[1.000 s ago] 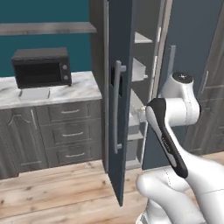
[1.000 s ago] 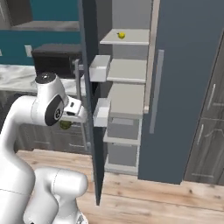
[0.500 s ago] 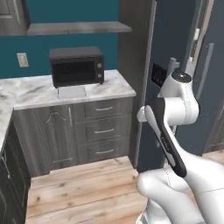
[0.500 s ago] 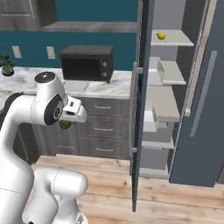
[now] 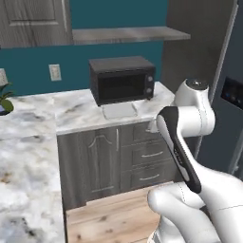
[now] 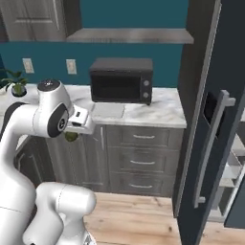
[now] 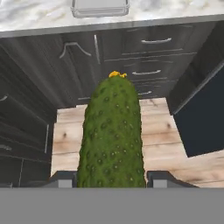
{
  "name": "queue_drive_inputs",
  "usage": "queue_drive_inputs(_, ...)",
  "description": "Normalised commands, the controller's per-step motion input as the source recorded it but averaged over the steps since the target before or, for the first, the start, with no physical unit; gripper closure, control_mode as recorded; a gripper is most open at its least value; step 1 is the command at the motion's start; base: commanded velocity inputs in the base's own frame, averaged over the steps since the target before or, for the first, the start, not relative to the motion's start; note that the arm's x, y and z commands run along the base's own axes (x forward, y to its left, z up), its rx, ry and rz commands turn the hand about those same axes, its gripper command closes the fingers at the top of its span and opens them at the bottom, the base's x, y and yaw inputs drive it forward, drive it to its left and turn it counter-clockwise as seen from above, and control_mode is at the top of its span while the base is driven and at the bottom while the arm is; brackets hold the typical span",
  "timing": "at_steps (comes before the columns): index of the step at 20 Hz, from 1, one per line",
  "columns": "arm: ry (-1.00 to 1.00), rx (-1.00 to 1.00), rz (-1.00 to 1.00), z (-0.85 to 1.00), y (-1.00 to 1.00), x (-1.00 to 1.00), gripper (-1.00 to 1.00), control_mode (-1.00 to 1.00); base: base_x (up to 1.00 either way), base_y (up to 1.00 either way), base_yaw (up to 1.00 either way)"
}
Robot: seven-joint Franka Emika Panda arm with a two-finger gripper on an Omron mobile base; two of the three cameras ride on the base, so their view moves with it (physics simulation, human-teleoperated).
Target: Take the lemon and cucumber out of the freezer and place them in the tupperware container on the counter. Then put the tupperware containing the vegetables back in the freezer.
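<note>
Cucumber place: the cucumber [image 7: 111,135] stood lengthwise between the two dark tips of the end effector [image 7: 111,179], its yellow-tipped end pointing to 12 o'clock in the hand view; in the right base view a bit of green [image 6: 71,137] showed just under the hand

End effector: clenched on the cucumber, one tip touching each flank near its lower end

Handling, as a judgement: the cucumber looked stiff and light, with a bumpy skin that should give the tips some bite; being round, it could roll or swing if taken near one end, so the better hold would be across the middle of its length

Tupperware container place: the tupperware container [image 5: 119,110] lay on the counter [image 5: 71,111] just in front of the microwave [image 5: 122,79]; in the hand view it sat at 12 o'clock [image 7: 100,7], well apart from the cucumber

Freezer: its dark door [image 6: 217,119] with the long grey handle stood at 3 o'clock in the right base view, open, with light shelves beyond it

Counts: one cucumber, one tupperware container, one microwave, one potted plant [image 6: 17,85] at 9 o'clock

Step, as a judgement: carrying the cucumber toward the container; nothing seemed to lie in it yet
</note>
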Motion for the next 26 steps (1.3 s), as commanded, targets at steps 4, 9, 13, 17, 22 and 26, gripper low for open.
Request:
queue_drive_inputs(4,0.00,0.00,0.00,0.00,0.00,0.00,1.00,1.00,0.99,0.37,0.00)
queue_drive_inputs(9,0.00,0.00,0.00,0.00,0.00,0.00,1.00,1.00,0.98,0.02,0.00)
queue_drive_inputs(13,0.00,0.00,0.00,0.00,0.00,0.00,1.00,1.00,0.83,0.00,0.01)
queue_drive_inputs(17,0.04,0.00,0.02,-0.13,0.00,0.06,1.00,-1.00,0.44,0.00,0.03)
queue_drive_inputs(22,0.10,0.00,0.26,-0.84,-0.06,0.55,1.00,-1.00,0.00,0.00,0.00)
queue_drive_inputs(26,0.09,0.00,0.45,-0.96,-0.16,1.00,1.00,-1.00,0.00,0.00,0.00)
